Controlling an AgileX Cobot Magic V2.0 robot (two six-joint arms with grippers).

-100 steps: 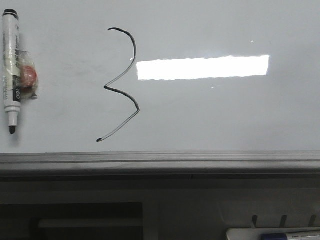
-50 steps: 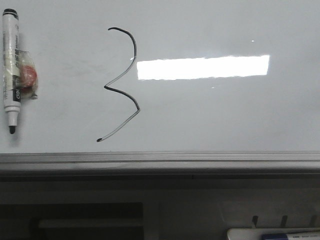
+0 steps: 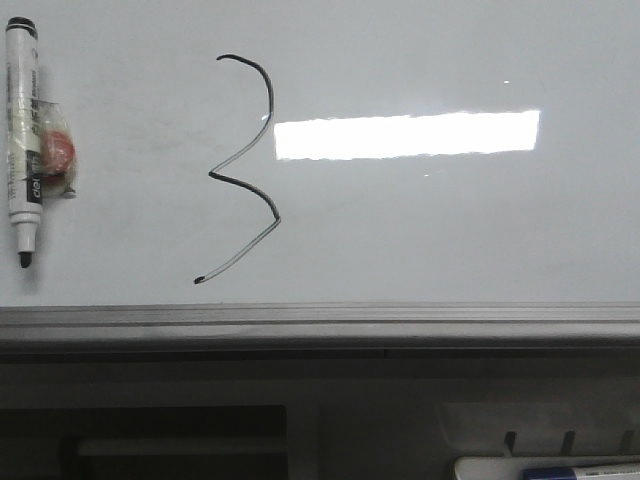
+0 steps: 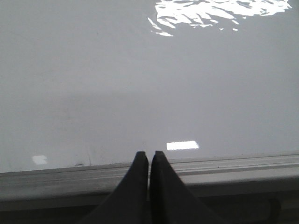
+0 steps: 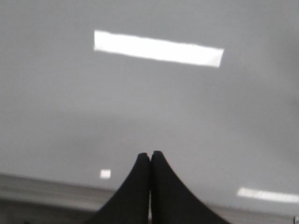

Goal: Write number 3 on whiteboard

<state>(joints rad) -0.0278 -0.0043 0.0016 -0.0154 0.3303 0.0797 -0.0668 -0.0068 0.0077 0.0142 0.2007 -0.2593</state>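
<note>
A thin, angular black number 3 (image 3: 243,170) lies on the glossy pale whiteboard (image 3: 450,230), outside either wrist view. Left gripper (image 4: 149,156) and right gripper (image 5: 150,156) are clenched, empty, over the board's edge.

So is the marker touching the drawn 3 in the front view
No, the marker lies at the whiteboard's left edge, with bare board between it and the 3.
</note>
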